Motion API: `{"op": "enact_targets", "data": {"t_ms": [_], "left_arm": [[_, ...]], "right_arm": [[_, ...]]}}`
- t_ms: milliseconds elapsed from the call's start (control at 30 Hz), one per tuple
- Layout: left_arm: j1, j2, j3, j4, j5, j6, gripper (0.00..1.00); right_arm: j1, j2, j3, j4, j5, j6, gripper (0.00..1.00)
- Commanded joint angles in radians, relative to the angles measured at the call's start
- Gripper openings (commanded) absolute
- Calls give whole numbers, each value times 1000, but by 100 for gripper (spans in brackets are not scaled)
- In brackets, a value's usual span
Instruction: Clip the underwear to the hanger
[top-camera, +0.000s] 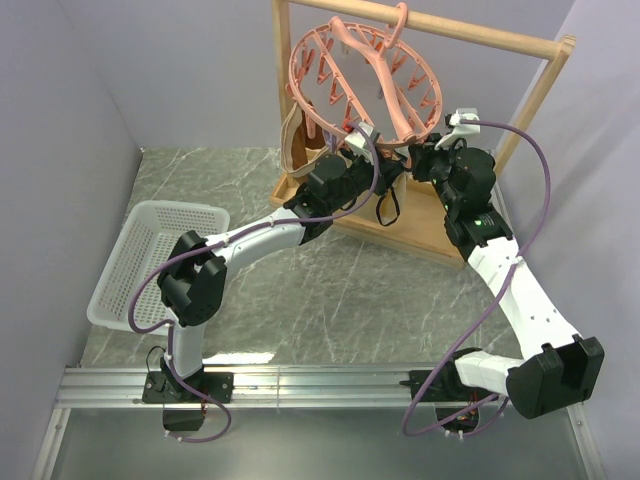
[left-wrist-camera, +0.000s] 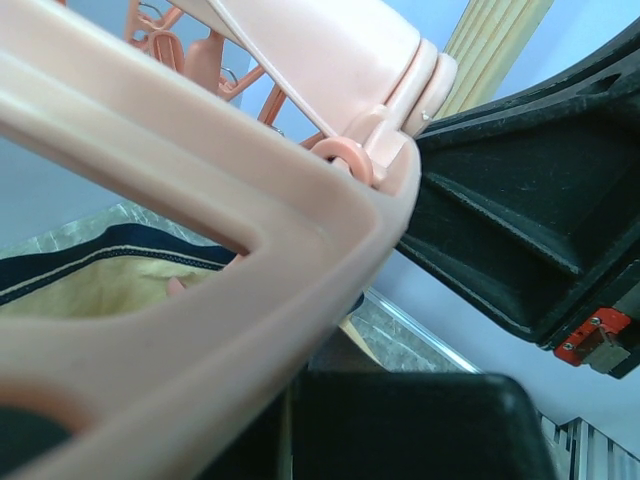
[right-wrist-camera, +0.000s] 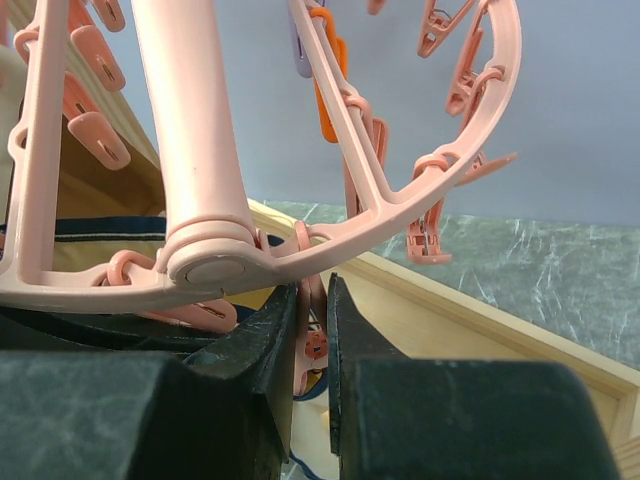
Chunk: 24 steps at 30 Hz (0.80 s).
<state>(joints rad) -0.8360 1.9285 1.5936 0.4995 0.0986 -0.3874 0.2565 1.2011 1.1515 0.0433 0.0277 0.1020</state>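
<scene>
The salmon-pink hanger (top-camera: 365, 80) hangs by its hook from the wooden rack. The underwear (top-camera: 392, 188), tan with dark trim, droops below the hanger's near rim between my two grippers. My left gripper (top-camera: 350, 152) is shut just under the rim; up close the pink ring (left-wrist-camera: 200, 280) covers its jaws, with the tan cloth (left-wrist-camera: 90, 290) beside them, so the grip itself is hidden. From the right, my right gripper (right-wrist-camera: 313, 300) is shut on a clip peg (right-wrist-camera: 312, 345) under the ring (right-wrist-camera: 450, 160). Tan cloth (right-wrist-camera: 330, 440) shows below that peg.
A darker brown garment (top-camera: 295, 140) hangs at the hanger's left side. The wooden rack has a base (top-camera: 430, 235) on the table and a top bar (top-camera: 480, 35). A white mesh basket (top-camera: 150, 260) sits at the left. Grey walls close in on both sides.
</scene>
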Motion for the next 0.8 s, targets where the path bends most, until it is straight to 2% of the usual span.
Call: {"op": "enact_targets", "data": {"t_ms": [0, 467, 767], "left_arm": [[-23, -80, 81, 203, 46, -38, 0], [-31, -72, 100, 202, 115, -114, 0], [-32, -79, 91, 258, 131, -143, 0]], "right_arm": [[-2, 46, -3, -92, 77, -2, 0], [1, 51, 1, -88, 74, 2, 0], [7, 49, -7, -92, 71, 2, 0]]}}
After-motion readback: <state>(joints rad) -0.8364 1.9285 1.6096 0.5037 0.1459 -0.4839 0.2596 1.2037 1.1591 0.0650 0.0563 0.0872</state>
